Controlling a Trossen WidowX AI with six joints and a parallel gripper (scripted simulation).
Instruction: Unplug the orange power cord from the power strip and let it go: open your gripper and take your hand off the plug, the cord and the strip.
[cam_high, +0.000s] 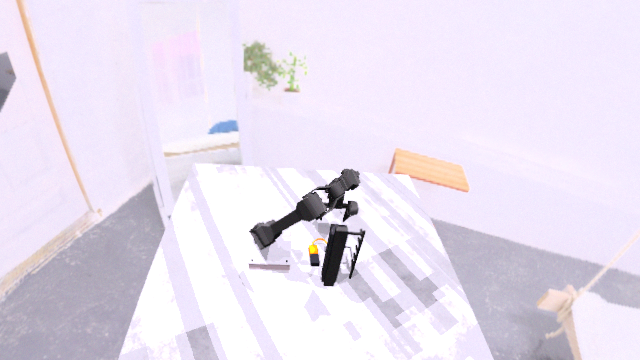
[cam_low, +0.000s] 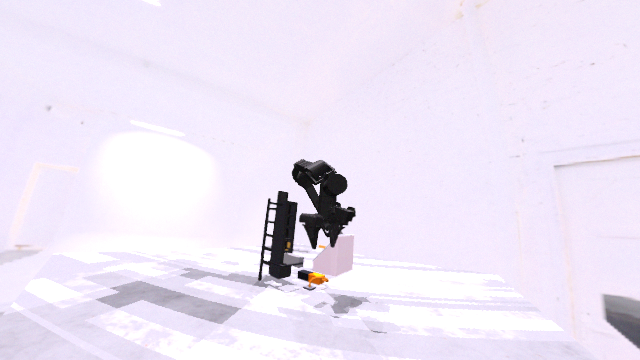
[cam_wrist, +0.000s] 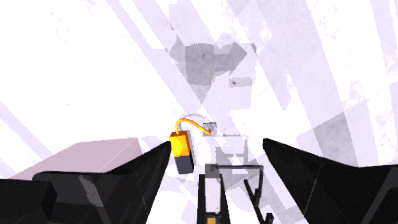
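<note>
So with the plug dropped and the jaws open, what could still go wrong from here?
The orange plug lies on the table right beside the power strip, under the open gripper. If the arm descends or swings low, a finger might nudge the plug or its cord. The upright strip could also be bumped.

Layout relative to the claw (cam_low: 325, 235). The plug (cam_low: 317, 278) lies flat on the table (cam_low: 150, 305), below the claw and apart from both fingers. The power strip (cam_low: 283, 235) stands upright beside the claw, a ladder-like rack (cam_low: 265, 240) against its far face. The arm's base block (cam_low: 336, 256) sits on the claw's opposite side.
</note>
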